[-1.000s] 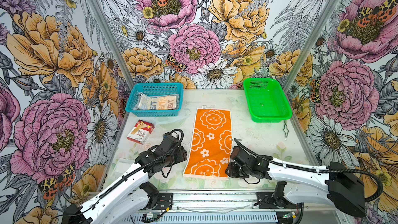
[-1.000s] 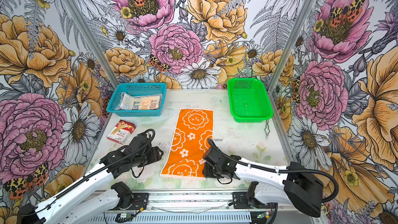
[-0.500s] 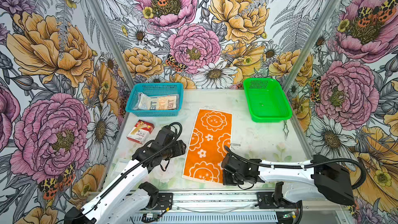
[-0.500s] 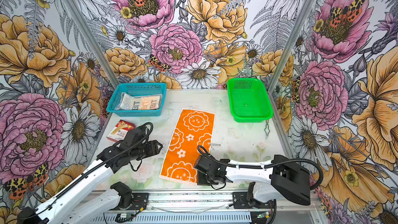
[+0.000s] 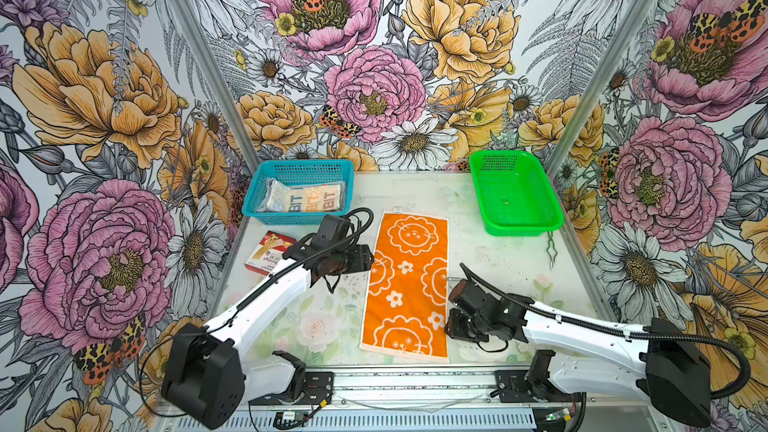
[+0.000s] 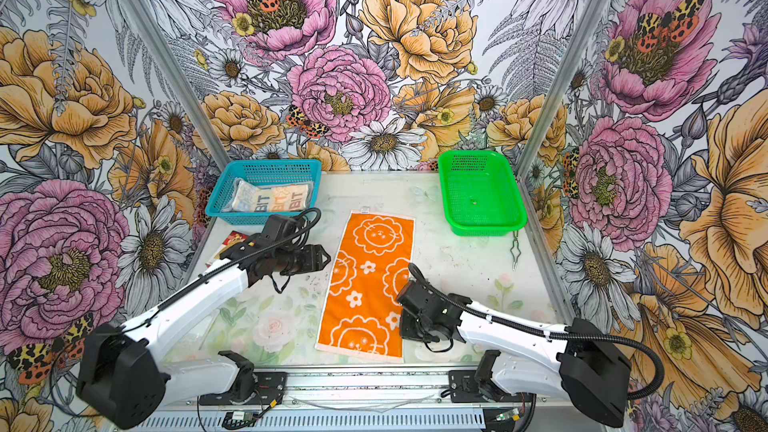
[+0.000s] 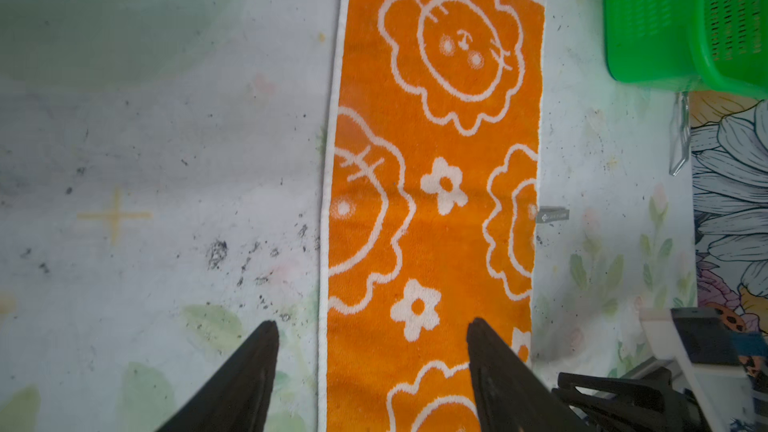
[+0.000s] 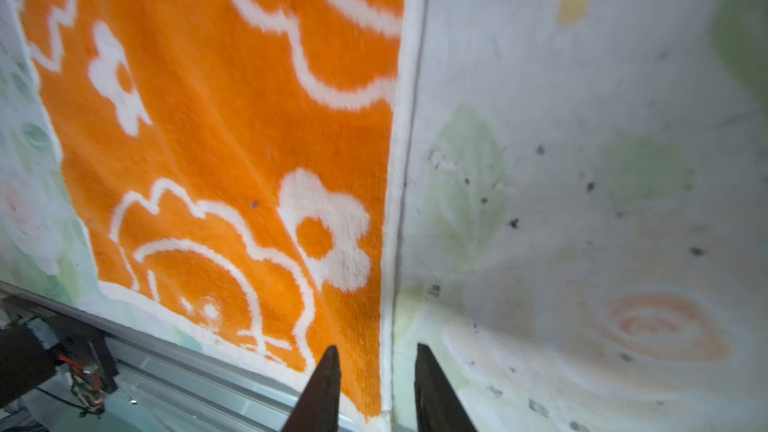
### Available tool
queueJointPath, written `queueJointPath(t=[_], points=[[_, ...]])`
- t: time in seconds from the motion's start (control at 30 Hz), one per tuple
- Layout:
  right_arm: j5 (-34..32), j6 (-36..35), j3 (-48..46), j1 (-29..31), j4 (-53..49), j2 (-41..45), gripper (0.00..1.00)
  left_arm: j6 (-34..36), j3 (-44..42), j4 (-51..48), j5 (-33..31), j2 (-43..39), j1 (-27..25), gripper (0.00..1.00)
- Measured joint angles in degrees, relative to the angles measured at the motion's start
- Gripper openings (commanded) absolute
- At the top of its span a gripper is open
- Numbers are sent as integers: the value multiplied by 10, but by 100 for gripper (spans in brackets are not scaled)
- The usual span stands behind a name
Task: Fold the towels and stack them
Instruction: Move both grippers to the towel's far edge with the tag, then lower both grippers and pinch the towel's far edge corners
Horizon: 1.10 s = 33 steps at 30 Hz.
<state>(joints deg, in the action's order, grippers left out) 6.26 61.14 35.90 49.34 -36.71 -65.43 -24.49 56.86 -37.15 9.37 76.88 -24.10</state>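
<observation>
An orange towel (image 5: 409,284) (image 6: 368,284) with white lion faces lies flat and lengthwise in the middle of the table in both top views. A cream towel (image 5: 307,199) with lettering lies folded in the blue basket. My left gripper (image 5: 368,261) (image 7: 372,330) is open just above the orange towel's left hem, about halfway along it. One of its fingers (image 7: 249,367) is over bare table and the other over the cloth. My right gripper (image 5: 451,324) (image 8: 376,353) is low at the towel's front right corner. It is open by a narrow gap, and the white hem lies between its fingertips.
A blue basket (image 5: 305,164) stands at the back left and a green basket (image 5: 519,228) at the back right. A red-and-white box (image 5: 268,253) lies left of my left arm. A small metal tool (image 5: 550,249) lies near the right wall. The metal rail (image 5: 415,380) runs along the front edge.
My left gripper has moved from beside the towel's front left part back to the middle of its left hem. The towel's front end now lies straighter. My right gripper stays by the front right corner.
</observation>
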Motion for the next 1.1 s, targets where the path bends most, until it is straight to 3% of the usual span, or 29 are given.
queueJointPath(t=[0.1,0.2,0.37,0.5,0.67,1.1], points=[[6,-82,90,-97,-11,-38,37,35,97,16,7,104,17,60],[9,-178,204,-185,-12,-133,39,59,186,29,11,201,30,56],[4,-313,384,-264,-9,-297,40,76,303,30,10,329,37,50],[18,-379,485,-298,1,-399,40,82,412,28,13,429,39,47],[33,-418,532,-329,8,-475,40,95,507,8,13,514,45,47],[56,-428,620,-351,23,-594,41,101,606,-23,24,604,63,45]])
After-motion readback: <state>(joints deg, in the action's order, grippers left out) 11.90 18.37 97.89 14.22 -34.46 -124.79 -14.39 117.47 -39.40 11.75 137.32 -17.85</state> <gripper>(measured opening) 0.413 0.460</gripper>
